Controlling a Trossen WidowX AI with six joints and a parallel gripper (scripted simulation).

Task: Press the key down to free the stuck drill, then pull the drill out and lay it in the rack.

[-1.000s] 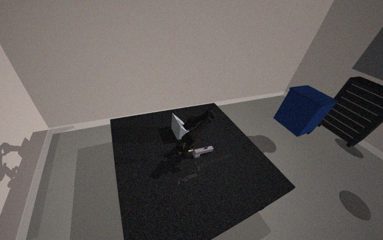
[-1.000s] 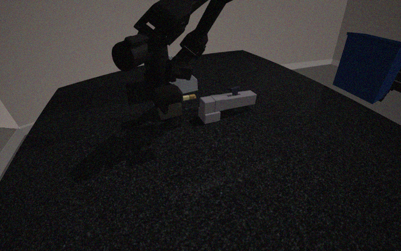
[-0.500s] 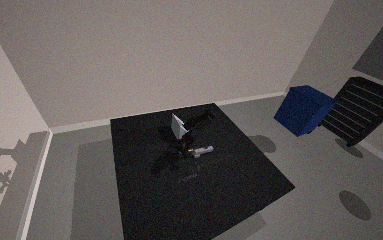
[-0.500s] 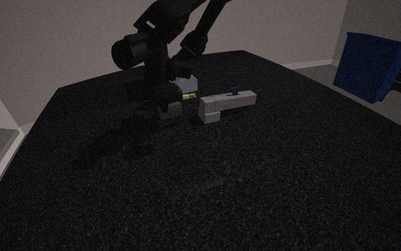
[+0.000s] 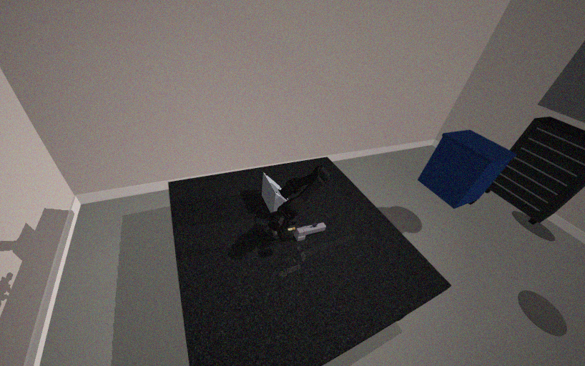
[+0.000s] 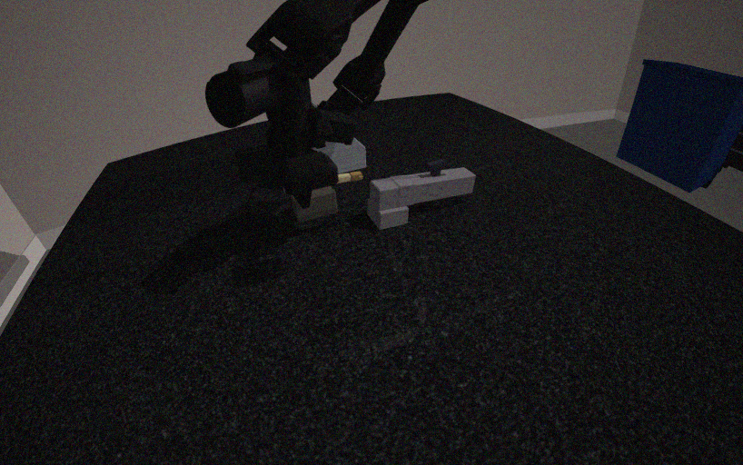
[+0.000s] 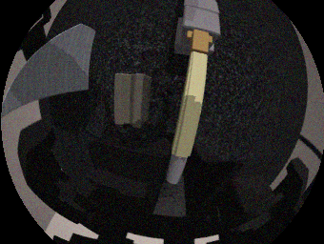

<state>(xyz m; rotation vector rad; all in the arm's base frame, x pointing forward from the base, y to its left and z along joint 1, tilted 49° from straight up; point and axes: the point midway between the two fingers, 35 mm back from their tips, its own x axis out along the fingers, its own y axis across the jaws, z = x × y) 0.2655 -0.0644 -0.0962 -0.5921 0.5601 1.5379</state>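
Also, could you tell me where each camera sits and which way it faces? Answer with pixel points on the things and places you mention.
Top: high up, looking obliquely down at the black table (image 5: pixel 276 310) (image 6: pixel 383 372); the whole small arm shows.
Exterior: lower, nearer, looking across the tabletop; gripper (image 6: pixel 323 189) (image 7: pixel 177 136) and upper links show.
Wrist: on the arm, looking out past the gripper's dark fingers.
Top and exterior share the blue bin (image 5: pixel 463 172) (image 6: pixel 674 120).

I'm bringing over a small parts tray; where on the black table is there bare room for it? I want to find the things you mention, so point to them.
Probably the broad stretch between the gray block-like holder (image 5: pixel 311 229) (image 6: pixel 432 186) and the table's near edge. Crowded: around the gripper (image 5: pixel 282 233) (image 6: pixel 323 178), beside the pale angled piece (image 5: pixel 271 194) (image 6: pixel 349 155) (image 7: pixel 57 64).
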